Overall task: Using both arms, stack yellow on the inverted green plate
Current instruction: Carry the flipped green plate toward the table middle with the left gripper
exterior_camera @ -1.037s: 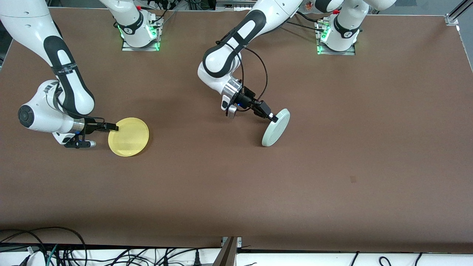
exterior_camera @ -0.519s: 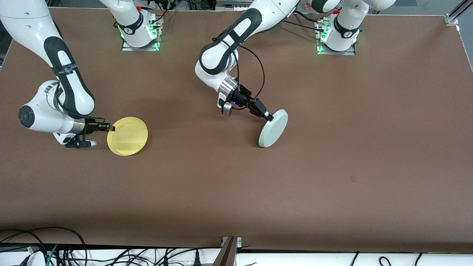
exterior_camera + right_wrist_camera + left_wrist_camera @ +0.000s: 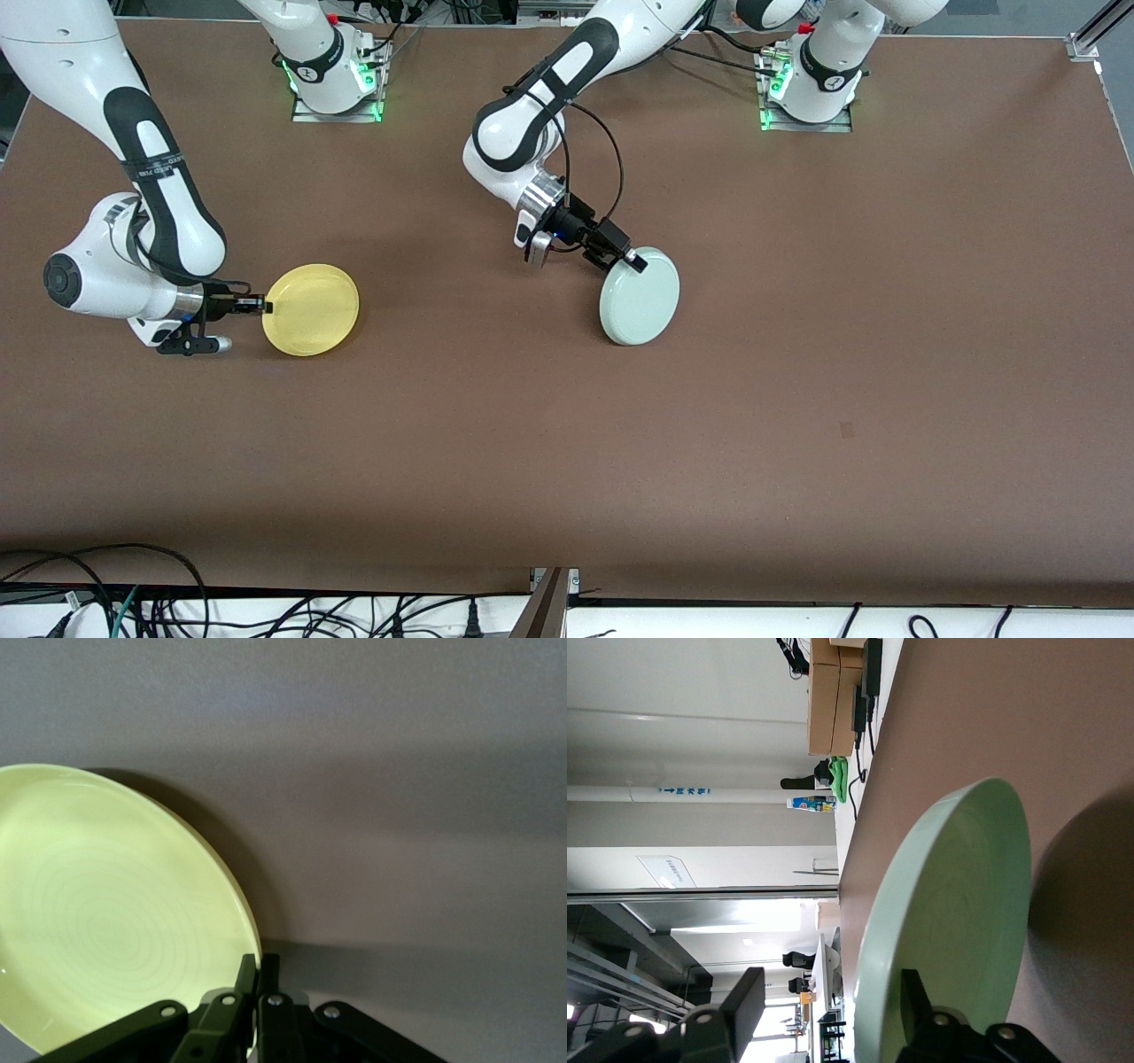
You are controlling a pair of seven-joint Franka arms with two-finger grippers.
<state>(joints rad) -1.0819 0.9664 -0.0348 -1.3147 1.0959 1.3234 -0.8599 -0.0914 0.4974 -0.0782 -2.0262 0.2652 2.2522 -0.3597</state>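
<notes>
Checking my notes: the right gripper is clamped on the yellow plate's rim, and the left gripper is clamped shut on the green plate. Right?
Only the second part is wrong. The left wrist view shows the left gripper open, its fingers spread around the green plate.

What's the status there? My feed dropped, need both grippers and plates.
Right gripper shut on yellow plate rim. Left gripper open at green plate, plate still tilted up on its rim. Nothing between the plates.
</notes>
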